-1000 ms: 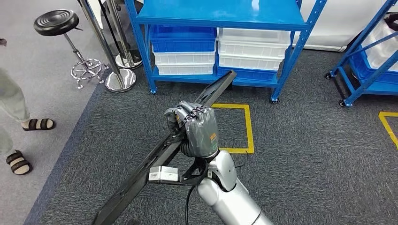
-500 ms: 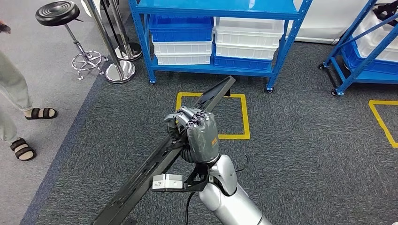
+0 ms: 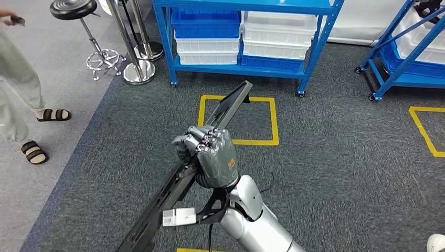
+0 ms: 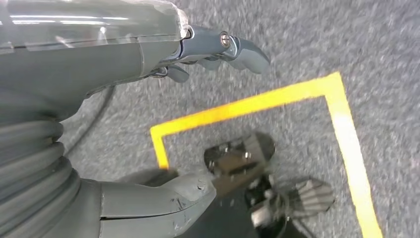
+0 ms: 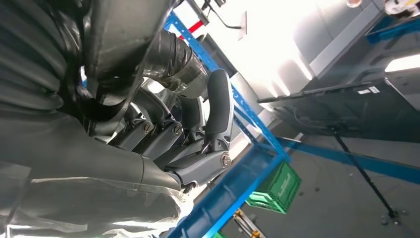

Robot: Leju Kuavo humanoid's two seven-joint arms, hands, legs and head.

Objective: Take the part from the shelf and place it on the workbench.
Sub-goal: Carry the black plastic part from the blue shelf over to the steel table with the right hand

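From the head view I see the grey carpet filling most of the floor, with a yellow taped square marked on it. Behind that stands the blue shelf; its lower level carries a blue bin on two white bins at one side, and white bins over a blue one at the other. I cannot tell what lies inside any of them. A second blue rack stands off to the right, and a person in sandals by a black stool to the left. The part, a long black panel, slants over the carpet, clear of the shelf, clamped in my right hand. My left hand hangs over the floor, fingers apart, holding nothing.
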